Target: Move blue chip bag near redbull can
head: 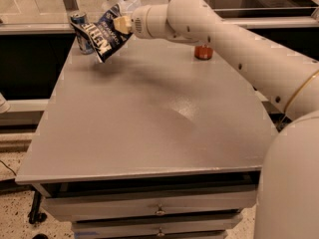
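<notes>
The gripper (119, 24) hung over the far left corner of the counter (149, 128), its fingers clamped on the upper right edge of the blue chip bag (102, 36). The bag dangled tilted, clear of the surface, its lower corner pointing down and its left side overlapping the redbull can (79, 19) in this view (whether the two touched could not be told).

The bag looked light, crinkly and soft, so it would likely swing and fold under any quick move. A pinch on the sealed edge seemed the safest hold, since the puffed middle would give and slip. The slim can looked easy to topple if the bag brushed it.

The can stood close to the counter's far and left edges, so little room was left beyond it. The open room lay to its near and right side, where the grey top was broad and bare. A red can (203, 52) stood well apart at the far right, behind the arm.
</notes>
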Controlling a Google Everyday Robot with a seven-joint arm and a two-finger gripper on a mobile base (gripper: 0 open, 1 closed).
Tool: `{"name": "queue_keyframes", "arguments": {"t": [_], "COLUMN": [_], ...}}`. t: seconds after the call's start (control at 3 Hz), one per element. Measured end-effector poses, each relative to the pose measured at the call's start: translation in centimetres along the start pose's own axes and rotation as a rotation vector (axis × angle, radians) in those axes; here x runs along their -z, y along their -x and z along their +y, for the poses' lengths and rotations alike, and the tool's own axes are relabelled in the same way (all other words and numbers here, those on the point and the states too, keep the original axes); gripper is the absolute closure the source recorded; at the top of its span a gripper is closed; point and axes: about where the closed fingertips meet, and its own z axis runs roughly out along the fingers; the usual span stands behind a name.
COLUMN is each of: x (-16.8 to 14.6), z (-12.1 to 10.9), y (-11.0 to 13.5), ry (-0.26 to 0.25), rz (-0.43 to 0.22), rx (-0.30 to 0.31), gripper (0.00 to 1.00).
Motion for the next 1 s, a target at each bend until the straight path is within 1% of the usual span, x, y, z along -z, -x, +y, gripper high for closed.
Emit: {"name": "queue_keyframes", "arguments": {"t": [0.33, 0.67, 1.0], "x": [-1.6, -2.8, -3.6], "z": [0.4, 0.9, 1.3], "y": [-0.8, -1.4, -1.9], "ry": [0.025, 0.044, 0.055], "rz": [-0.001, 0.003, 0.009], "rx": [0.007, 0.013, 0.017], "gripper": [1.00, 0.82, 0.59]}}
